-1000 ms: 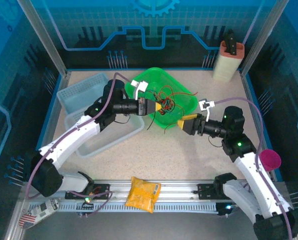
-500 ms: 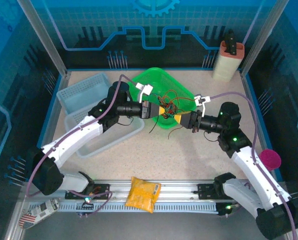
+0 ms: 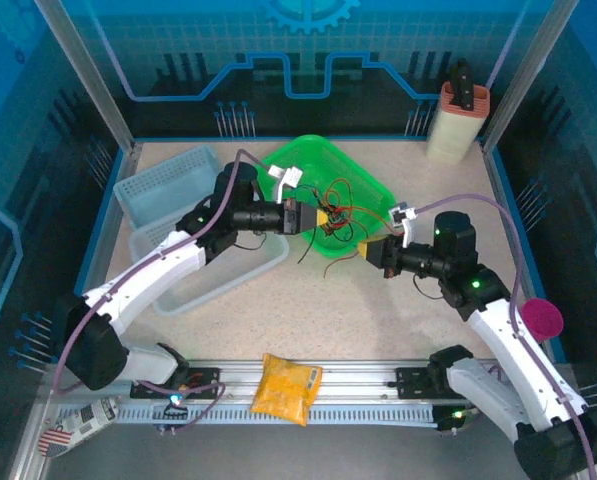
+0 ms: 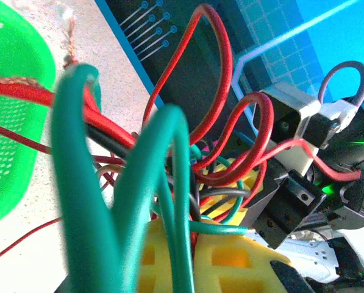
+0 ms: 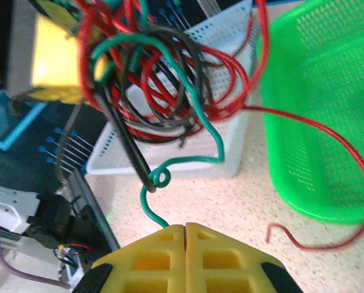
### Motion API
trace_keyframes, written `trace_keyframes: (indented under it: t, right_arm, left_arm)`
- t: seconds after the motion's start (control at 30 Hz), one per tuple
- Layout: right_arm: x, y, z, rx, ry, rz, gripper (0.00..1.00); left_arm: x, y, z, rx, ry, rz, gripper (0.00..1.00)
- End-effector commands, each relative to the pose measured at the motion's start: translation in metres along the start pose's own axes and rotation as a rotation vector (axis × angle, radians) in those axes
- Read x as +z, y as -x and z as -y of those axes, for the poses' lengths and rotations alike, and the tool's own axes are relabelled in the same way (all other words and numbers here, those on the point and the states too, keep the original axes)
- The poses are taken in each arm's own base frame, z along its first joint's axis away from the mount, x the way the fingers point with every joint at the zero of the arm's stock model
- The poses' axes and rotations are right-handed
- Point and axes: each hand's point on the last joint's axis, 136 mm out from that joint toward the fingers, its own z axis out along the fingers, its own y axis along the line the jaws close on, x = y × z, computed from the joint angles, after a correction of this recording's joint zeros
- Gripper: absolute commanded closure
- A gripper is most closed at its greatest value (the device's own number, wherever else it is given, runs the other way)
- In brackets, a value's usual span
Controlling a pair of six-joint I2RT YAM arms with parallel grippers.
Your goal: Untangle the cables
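Tension ran left to right: your left gripper [image 3: 321,217] clamped the cables [image 3: 338,203], your right gripper [image 3: 364,246] (fingers shut on one green cable [image 5: 188,160]) just beside them.

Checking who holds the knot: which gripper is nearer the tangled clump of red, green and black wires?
Left. The left gripper is at the wire clump over the green plastic basket; the right gripper sits off its near edge, pinching one green strand.
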Motion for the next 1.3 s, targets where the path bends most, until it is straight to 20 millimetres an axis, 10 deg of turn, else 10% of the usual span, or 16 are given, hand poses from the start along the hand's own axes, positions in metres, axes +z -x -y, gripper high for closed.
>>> trace_keyframes:
  t: [0.0, 0.33, 0.5, 0.63, 0.73, 1.03, 1.27]
  right_arm:
    - [-0.003, -0.058, 0.046, 0.127, -0.218, -0.214, 1.0]
    - [-0.012, -0.067, 0.079, 0.18, -0.405, -0.252, 1.0]
    - [-0.002, -0.045, 0.033, 0.09, -0.138, -0.16, 1.0]
    - [-0.015, -0.013, -0.005, 0.027, 0.027, 0.005, 0.47]
    - [-0.034, 0.008, -0.006, 0.042, 0.017, 0.095, 0.29]
    - [-0.085, 0.05, 0.018, 0.224, -0.003, 0.245, 0.34]
    - [-0.048, 0.03, -0.009, 0.275, 0.239, 0.037, 0.46]
  left_arm:
    - [-0.027, 0.053, 0.021, 0.067, -0.03, 0.183, 1.0]
    - [-0.039, 0.06, 0.025, 0.09, -0.025, 0.207, 1.0]
    - [-0.037, 0.055, 0.024, 0.11, -0.048, 0.184, 1.0]
    - [-0.026, 0.034, 0.029, 0.17, -0.135, 0.099, 1.0]
    - [-0.017, 0.012, 0.028, 0.244, -0.158, 0.024, 1.0]
    - [-0.007, -0.026, 0.012, 0.414, -0.183, -0.078, 1.0]
    - [-0.009, -0.034, 0.017, 0.502, -0.229, -0.1, 1.0]
